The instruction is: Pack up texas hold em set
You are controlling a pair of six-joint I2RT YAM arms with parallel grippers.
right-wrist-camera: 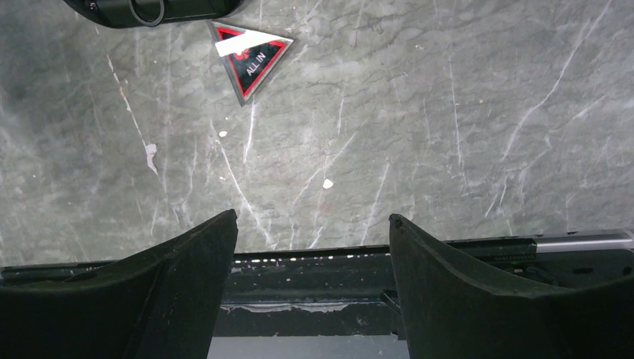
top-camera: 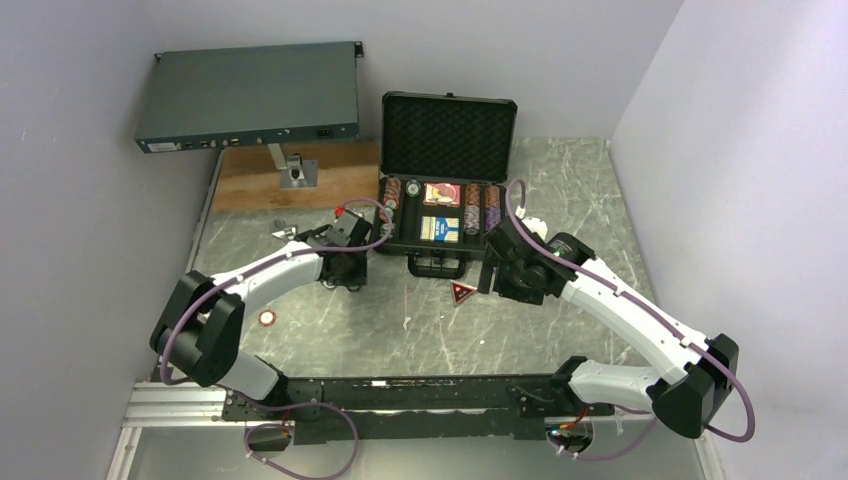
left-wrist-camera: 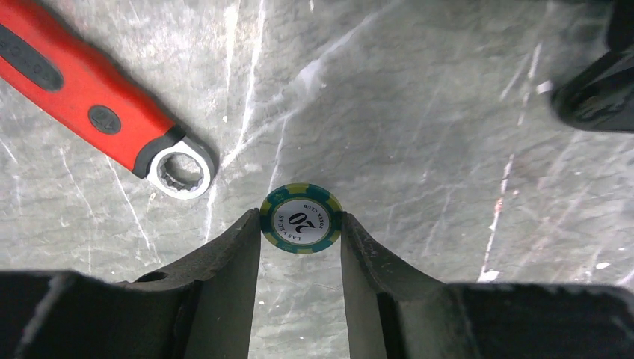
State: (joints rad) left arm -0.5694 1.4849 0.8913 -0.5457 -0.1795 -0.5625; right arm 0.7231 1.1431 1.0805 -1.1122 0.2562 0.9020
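Near-left of open case (top-camera: 447, 140), left gripper (left-wrist-camera: 301, 229) pinches green 20 chip (left-wrist-camera: 301, 217). Next: release it over the table. Right gripper (right-wrist-camera: 312, 228) gapes empty.

White arms (top-camera: 285, 268) with black joints (top-camera: 215, 340), purple cables (top-camera: 508, 205).

A red-handled wrench (left-wrist-camera: 93, 108) lies on the marbled table (left-wrist-camera: 419, 112); a grey electronics box (top-camera: 248, 95) sits far left.

Poker chip (left-wrist-camera: 301, 218), between the black left claw's (left-wrist-camera: 300, 224) fingers: teal rim, yellow stripes, white centre. Wrench (left-wrist-camera: 82, 105), beyond that claw to its left: red handle, black insets, silver ring. Table (left-wrist-camera: 419, 112): grey, white-veined. Triangular token (right-wrist-camera: 250, 54), ahead-left of the right claw (right-wrist-camera: 312, 224): black face, red border.
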